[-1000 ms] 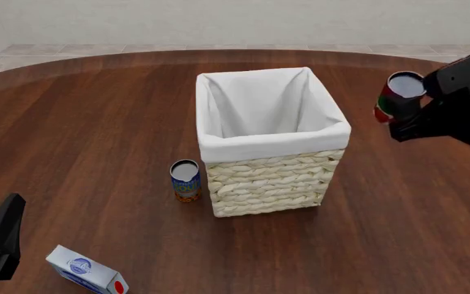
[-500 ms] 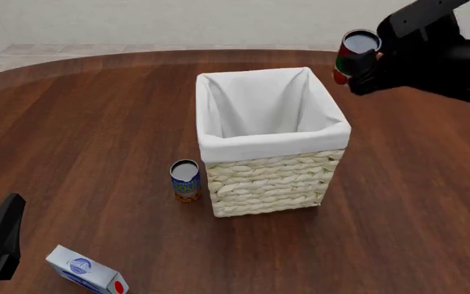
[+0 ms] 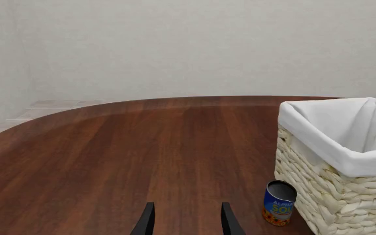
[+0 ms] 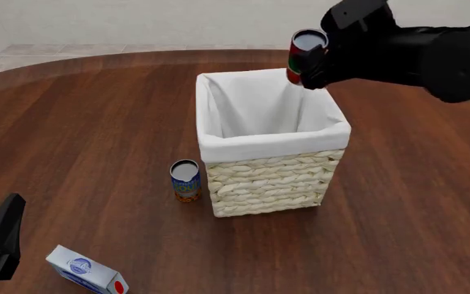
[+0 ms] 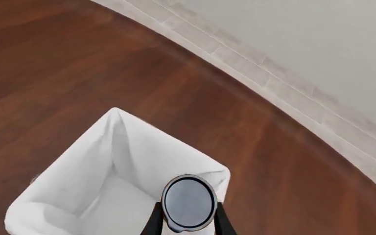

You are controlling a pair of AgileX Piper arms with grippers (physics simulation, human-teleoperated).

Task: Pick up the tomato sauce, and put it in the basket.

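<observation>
Two cans in all: the tomato sauce [image 4: 303, 56], clamped in the right pincer [image 4: 315, 64], hangs above the one basket [image 4: 272, 174] at its 1 o'clock corner; a blue-and-orange can [image 4: 185, 180] stands on the surface [image 4: 88, 122] at the basket's 9 o'clock. One carton [image 4: 86, 271] lies at 7 o'clock. The left pincer [image 3: 186, 220] is parted, grasping nothing

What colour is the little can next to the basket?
Blue with orange at the bottom, clearest in the left wrist view.
</observation>
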